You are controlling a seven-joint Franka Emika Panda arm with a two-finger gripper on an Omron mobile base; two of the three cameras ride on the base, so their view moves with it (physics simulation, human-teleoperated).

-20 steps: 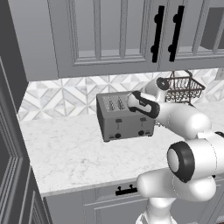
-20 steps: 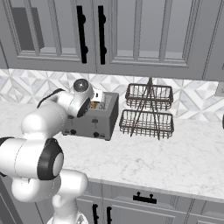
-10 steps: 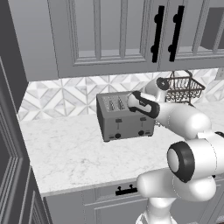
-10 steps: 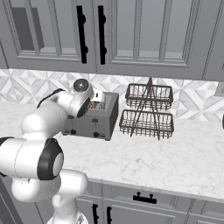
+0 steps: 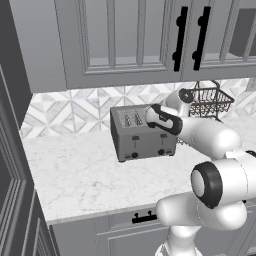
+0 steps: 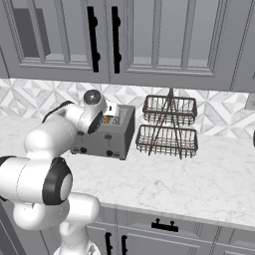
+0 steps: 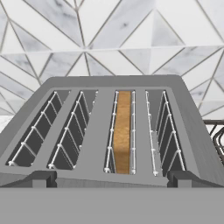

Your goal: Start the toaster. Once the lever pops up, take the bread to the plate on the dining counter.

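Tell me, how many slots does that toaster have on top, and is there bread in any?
4 slots run side by side across the top of the toaster. Seen from the hand view, the bread stands in the third from the left; the other three are empty.

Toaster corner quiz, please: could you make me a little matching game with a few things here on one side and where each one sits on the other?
Things:
1. bread
2. toaster
3. wire rack
4. end effector

Places or states:
A. stands on the marble worktop, knobs facing out
B. open, poised just above the toaster
C. down in one of the toaster's slots
D. beside the toaster, against the tiled wall

Pairs: 1-C, 2-A, 3-D, 4-B
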